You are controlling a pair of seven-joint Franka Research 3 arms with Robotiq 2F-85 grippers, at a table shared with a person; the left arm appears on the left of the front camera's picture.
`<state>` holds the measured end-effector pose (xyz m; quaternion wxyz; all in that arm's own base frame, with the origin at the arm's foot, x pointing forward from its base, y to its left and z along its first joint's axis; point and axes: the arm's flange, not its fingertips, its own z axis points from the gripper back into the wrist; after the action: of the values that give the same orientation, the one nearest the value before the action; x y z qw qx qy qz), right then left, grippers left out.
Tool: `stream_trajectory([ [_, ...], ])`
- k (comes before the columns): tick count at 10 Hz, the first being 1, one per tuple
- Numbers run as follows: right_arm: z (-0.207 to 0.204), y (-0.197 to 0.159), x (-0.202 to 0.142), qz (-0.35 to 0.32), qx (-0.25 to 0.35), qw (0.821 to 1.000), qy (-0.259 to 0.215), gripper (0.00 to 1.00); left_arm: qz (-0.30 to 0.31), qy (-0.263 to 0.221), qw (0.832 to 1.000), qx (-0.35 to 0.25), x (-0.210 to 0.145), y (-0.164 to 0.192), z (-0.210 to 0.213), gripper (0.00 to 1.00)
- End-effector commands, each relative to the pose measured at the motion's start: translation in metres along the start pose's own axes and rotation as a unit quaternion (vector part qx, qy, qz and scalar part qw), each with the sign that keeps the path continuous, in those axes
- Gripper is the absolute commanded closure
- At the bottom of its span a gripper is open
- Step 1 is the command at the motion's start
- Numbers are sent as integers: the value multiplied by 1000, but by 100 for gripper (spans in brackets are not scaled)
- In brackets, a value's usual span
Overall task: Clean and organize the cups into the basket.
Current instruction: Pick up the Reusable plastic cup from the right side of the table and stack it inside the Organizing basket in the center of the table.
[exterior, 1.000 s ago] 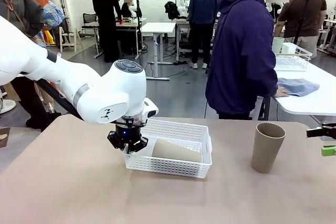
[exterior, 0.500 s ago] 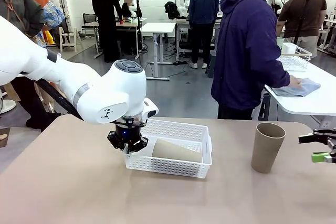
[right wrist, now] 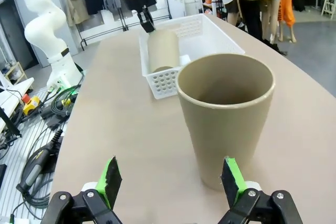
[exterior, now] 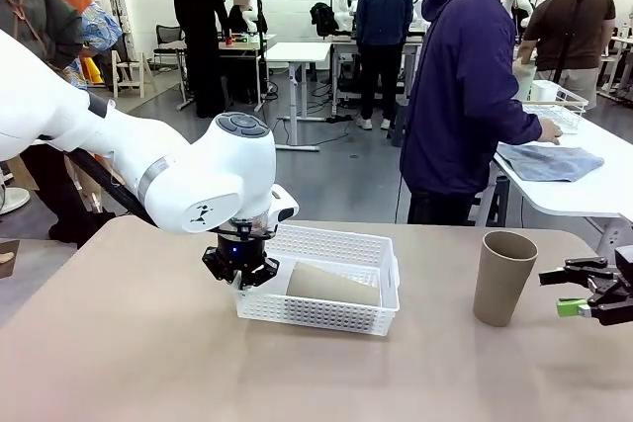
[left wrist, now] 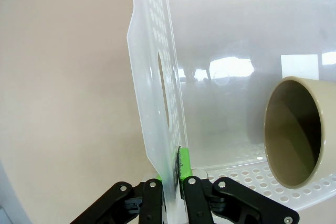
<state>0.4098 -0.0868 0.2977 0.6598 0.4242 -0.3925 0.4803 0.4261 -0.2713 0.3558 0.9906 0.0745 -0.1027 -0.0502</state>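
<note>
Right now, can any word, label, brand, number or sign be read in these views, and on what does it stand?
No readable text anywhere.
Black emblem on the left arm: a symbol, no letters.
Upright cup, lying cup, basket: plain, no print.

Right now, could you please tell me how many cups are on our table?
2. One cup lies on its side in the basket; the other cup stands upright on the table, right of the basket, before the open right hand. The left arm could hide another.
</note>
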Motion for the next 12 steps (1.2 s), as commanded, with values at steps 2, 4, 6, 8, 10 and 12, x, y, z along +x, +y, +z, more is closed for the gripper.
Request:
stream_trajectory([
  [2, -8, -17, -14, 41, -36, 999, 4, 0, -4, 0, 1000, 4, -3, -1, -2, 100],
  [4, -16, -25, -21, 61, -36, 997, 10, 0, -4, 0, 1000, 4, -3, -1, -2, 100],
  [6, -28, -36, -24, 73, -34, 997, 4, 0, -4, 0, 1000, 4, -3, -1, -2, 100],
  [8, -36, -52, -27, 72, -18, 997, -16, 0, -4, 0, 1000, 4, -3, -1, -2, 100],
  [10, -45, -63, -26, 72, -13, 997, -24, 0, -4, 0, 1000, 4, -3, -1, -2, 100],
  [12, -53, -71, -28, 69, -8, 997, -26, 0, -4, 0, 1000, 4, -3, -1, -2, 100],
])
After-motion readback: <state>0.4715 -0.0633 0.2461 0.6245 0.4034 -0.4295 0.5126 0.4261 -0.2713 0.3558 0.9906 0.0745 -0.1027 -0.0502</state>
